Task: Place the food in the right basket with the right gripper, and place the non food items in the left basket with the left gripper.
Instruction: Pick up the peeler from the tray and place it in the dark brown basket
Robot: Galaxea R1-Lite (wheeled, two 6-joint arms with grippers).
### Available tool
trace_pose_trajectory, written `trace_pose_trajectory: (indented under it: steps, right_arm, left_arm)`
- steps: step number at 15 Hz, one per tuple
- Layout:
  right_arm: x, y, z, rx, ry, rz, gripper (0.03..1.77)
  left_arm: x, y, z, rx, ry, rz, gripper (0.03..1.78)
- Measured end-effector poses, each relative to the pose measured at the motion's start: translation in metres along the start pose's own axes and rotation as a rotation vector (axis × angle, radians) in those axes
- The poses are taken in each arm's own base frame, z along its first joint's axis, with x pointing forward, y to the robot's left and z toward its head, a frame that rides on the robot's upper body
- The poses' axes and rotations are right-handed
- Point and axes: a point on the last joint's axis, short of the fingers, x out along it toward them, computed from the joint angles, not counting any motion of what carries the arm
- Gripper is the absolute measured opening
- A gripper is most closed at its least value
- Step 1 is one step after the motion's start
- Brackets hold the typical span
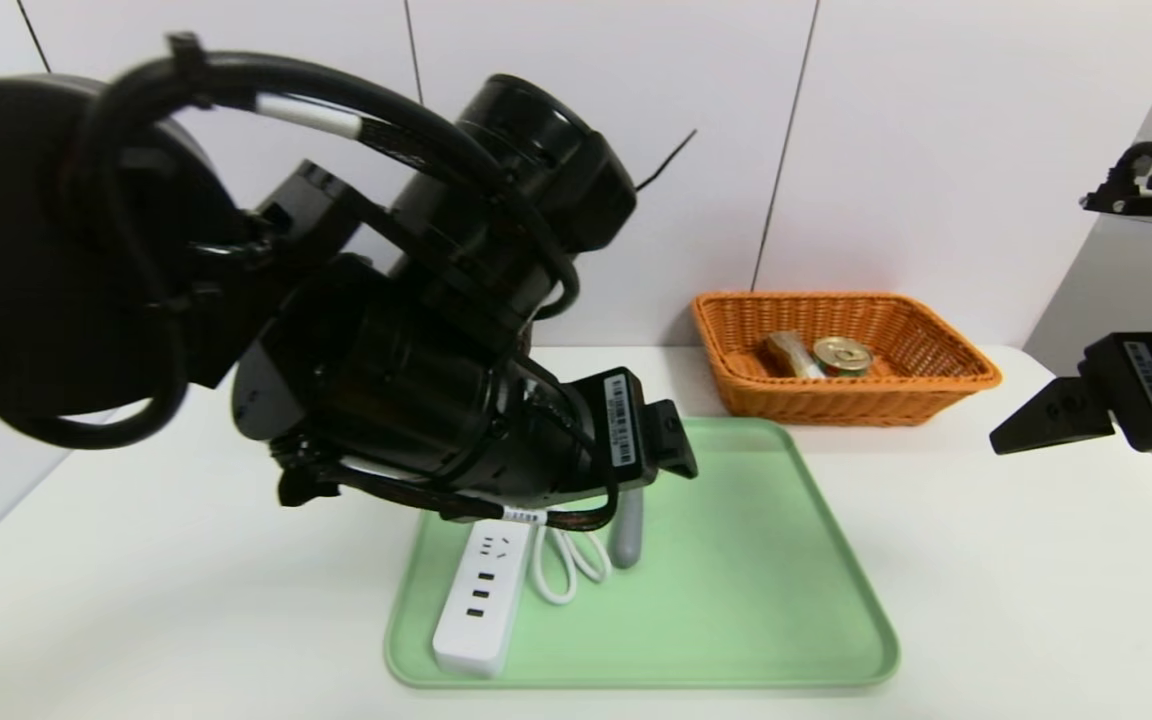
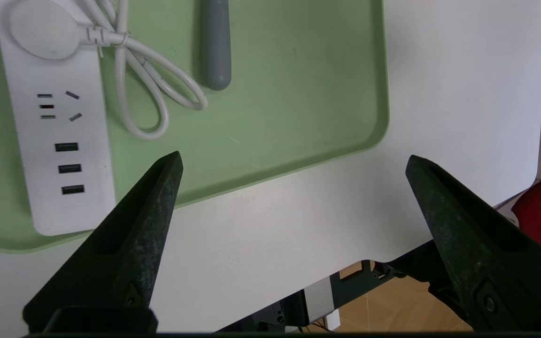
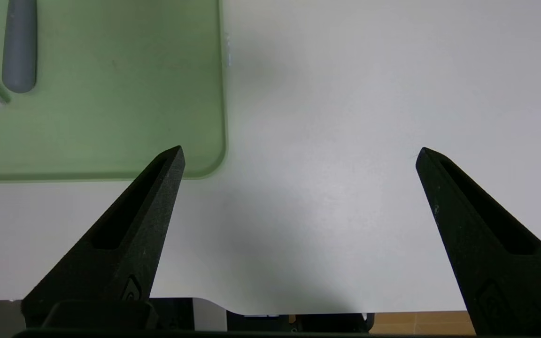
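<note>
White table (image 1: pixel 986 560): a green tray (image 1: pixel 736 620) is set at lower centre of the head view. On the tray's left part a white power strip (image 1: pixel 476 595) with coiled cord (image 1: pixel 561 565) is laid, a grey handle (image 1: pixel 626 530) just beside the cord. An orange basket (image 1: pixel 936 385), upper right, is seen holding a tin can (image 1: pixel 842 355) and a wrapped item (image 1: pixel 791 352). Left claw (image 2: pixel 294 162): held above the tray's edge, fingers wide apart, nothing gripped. Right claw (image 3: pixel 298 152): over bare table at frame right, fingers wide apart, nothing gripped.

Pale green plastic tray (image 1: pixel 786 600) on the white desk (image 1: pixel 1036 600); on it, a white power strip (image 1: pixel 476 600) and grey handle (image 1: pixel 626 535); behind it, an orange woven basket (image 1: pixel 936 385).
</note>
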Motion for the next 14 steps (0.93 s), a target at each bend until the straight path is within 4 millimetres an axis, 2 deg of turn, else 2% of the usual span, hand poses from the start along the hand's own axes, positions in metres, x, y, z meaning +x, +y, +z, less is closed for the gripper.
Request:
trace_pose_trajectory:
  steps: [4,9,11,14]
  right_arm:
    - [0.001,-0.008,0.001,0.036,0.010,0.002,1.70]
    - [0.005,-0.017,0.004,0.075,0.018,0.000,1.70]
    - [0.006,-0.018,0.004,0.079,0.023,-0.001,1.70]
    - [0.006,-0.019,0.004,0.086,0.028,-0.002,1.70]
  left_arm:
    - [0.033,-0.007,0.003,-0.062,0.026,0.026,1.69]
    - [0.061,-0.010,0.006,-0.166,0.050,0.065,1.69]
    - [0.070,-0.008,0.007,-0.129,0.052,0.087,1.69]
    - [0.076,-0.006,0.006,0.055,0.070,0.096,1.69]
